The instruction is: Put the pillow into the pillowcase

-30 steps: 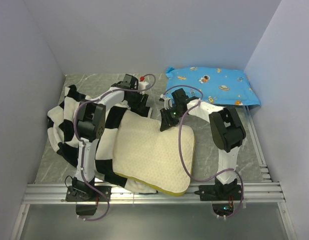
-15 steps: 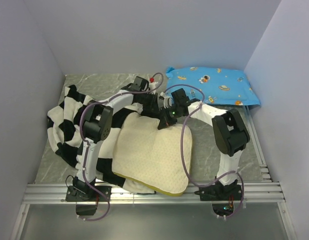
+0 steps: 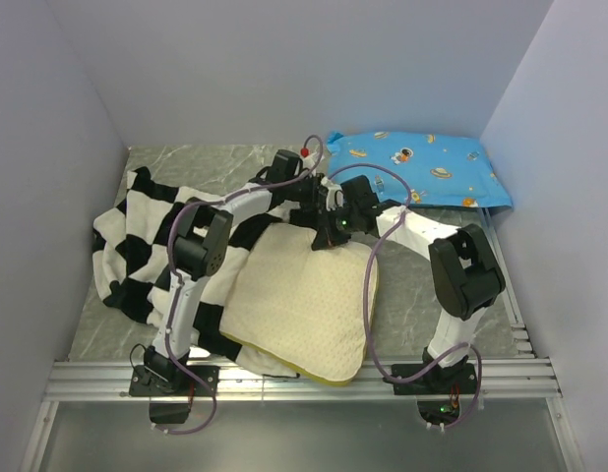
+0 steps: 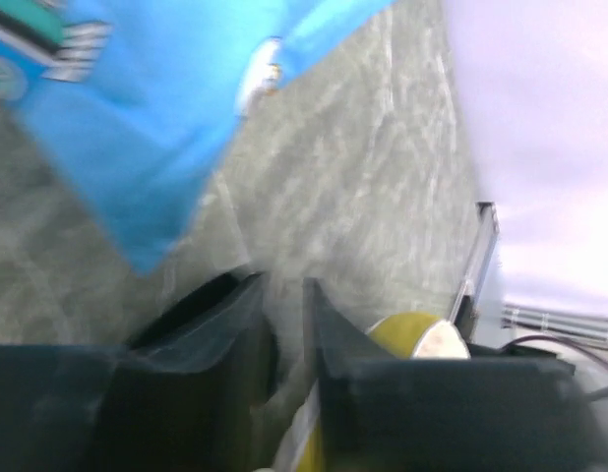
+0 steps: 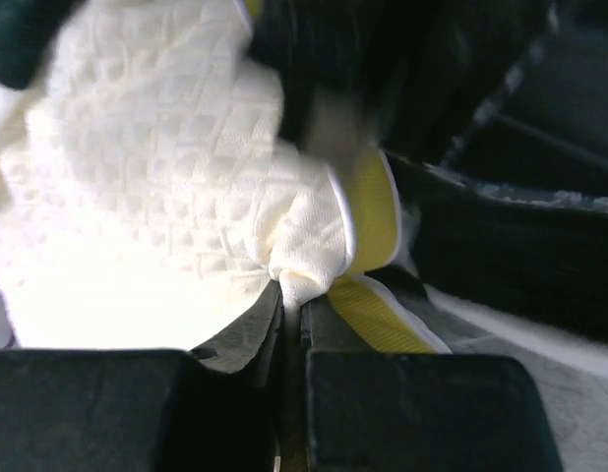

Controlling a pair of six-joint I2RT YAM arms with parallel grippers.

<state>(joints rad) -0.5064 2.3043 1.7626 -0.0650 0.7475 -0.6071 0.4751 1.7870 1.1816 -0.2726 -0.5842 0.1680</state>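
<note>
Grey marbled table (image 3: 422,295) is being used as the work surface. The pillow (image 3: 304,305) is lying at its middle, overlapping the checked pillowcase (image 3: 137,236), which is bunched to the pillow's left; none of the pillow appears to be inside yet. A blue printed pillow (image 3: 422,167) is lying beyond the pillow's far right corner. The pillow's far edge, piping included, is being pinched tight by the right gripper (image 5: 292,324). The left gripper (image 4: 287,295) is being held just beside it, fingers nearly together; whether cloth is caught cannot be told. For this step, the case's mouth is best being spread open first, with the pillow's corner being fed in low and straight.
</note>
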